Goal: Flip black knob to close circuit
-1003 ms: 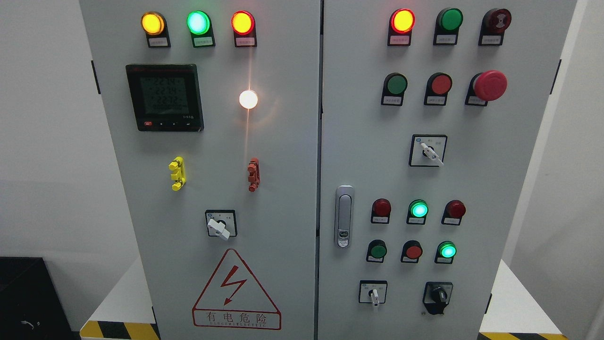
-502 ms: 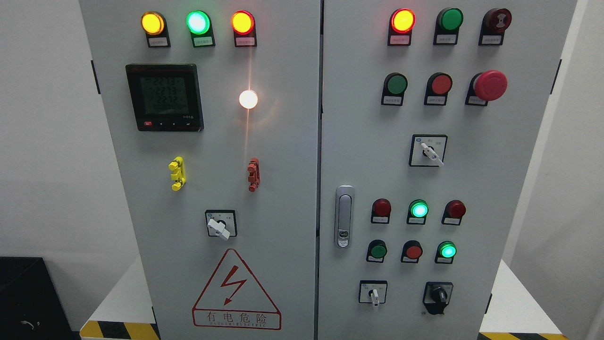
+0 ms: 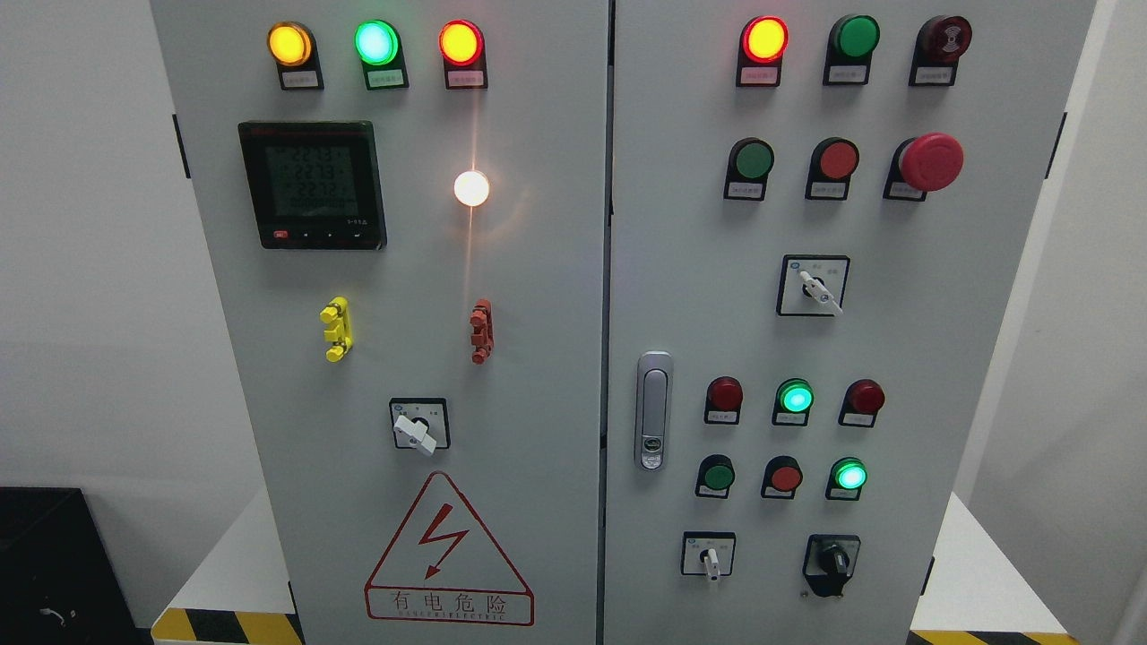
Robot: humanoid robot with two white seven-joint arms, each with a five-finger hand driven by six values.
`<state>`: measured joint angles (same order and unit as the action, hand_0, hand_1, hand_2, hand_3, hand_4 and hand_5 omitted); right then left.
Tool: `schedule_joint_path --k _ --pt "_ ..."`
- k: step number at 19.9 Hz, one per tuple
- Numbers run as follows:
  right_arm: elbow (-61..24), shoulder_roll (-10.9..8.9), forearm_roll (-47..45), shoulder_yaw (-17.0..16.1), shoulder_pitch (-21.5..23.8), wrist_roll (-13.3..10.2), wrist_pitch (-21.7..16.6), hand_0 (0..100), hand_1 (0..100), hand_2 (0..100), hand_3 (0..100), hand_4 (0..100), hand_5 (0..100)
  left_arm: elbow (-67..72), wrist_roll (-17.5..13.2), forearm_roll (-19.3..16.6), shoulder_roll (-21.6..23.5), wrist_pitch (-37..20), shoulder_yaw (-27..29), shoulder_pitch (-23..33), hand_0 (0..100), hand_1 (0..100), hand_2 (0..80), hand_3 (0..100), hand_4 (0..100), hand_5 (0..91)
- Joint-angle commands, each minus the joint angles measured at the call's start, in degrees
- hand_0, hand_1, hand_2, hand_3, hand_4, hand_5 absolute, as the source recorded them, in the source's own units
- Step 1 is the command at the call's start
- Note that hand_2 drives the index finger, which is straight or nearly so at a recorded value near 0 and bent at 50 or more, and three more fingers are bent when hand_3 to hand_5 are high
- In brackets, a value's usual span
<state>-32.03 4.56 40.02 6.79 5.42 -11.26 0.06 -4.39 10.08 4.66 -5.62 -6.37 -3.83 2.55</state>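
Observation:
The black knob [image 3: 833, 562] sits at the lower right of the grey cabinet's right door [image 3: 968, 376], its handle standing roughly upright on a black base. Left of it is a white lever switch [image 3: 710, 561] pointing down. Neither of my hands nor any arm shows in the head view.
Lit lamps: yellow, green and red at the top left, red [image 3: 764, 39] on the right door, two green ones [image 3: 795, 397] above the knob. A red mushroom button [image 3: 930, 162] juts out at the upper right. A door handle [image 3: 653, 409] sits mid-cabinet. Black box [image 3: 45, 564] at the lower left.
Only the digits on the meter display flicker; nothing else has moved.

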Motion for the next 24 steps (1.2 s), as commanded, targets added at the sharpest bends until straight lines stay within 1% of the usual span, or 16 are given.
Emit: schedule_joint_path --k 1,2,6,8,11,13,15,18,24 --pt "-14.2 -0.34 15.8 -9.4 -1.5 1.0 -0.3 0 12 55 75 70 67 0.0 -0.1 0.0 0.0 0.0 0.0 0.0 12 56 0.0 0 0 0.0" --pt "-15.9 0.01 16.9 -10.0 -1.9 1.1 -0.2 0 12 58 78 72 70 0.0 -0.1 0.0 0.0 0.0 0.0 0.0 12 56 0.0 0 0 0.0" --pt "-21.0 0.19 17.5 -10.1 -3.0 1.1 0.1 0 12 65 84 76 76 0.0 -0.1 0.0 0.0 0.0 0.0 0.0 12 56 0.0 0 0 0.0" --pt "-23.9 0.54 18.7 -10.3 -3.0 1.1 0.1 0 11 71 89 80 82 0.0 -0.1 0.0 0.0 0.0 0.0 0.0 12 56 0.0 0 0 0.0" --pt "-28.0 0.72 19.7 -10.7 -3.0 0.9 0.1 0 9 76 94 84 87 0.0 0.0 0.0 0.0 0.0 0.0 0.0 12 56 0.0 0 0 0.0" --pt "-30.5 0.72 21.4 -11.4 -3.0 0.9 0.1 0 7 83 100 91 94 0.0 -0.1 0.0 0.0 0.0 0.0 0.0 12 56 0.0 0 0 0.0" --pt "-33.4 1.68 23.7 -12.7 -3.0 0.9 -0.1 0 4 87 100 94 97 0.0 0.0 0.0 0.0 0.0 0.0 0.0 12 56 0.0 0 0 0.0" --pt "-37.7 1.95 25.8 -12.9 -2.6 0.8 -0.2 0 0 90 100 97 100 0.0 0.0 0.0 0.0 0.0 0.0 0.0 12 56 0.0 0 0 0.0" --pt "-45.9 2.56 31.3 -13.4 -1.8 0.9 -0.2 0 0 95 100 100 100 -0.1 -0.1 0.0 0.0 0.0 0.0 0.0 12 56 0.0 0 0 0.0"
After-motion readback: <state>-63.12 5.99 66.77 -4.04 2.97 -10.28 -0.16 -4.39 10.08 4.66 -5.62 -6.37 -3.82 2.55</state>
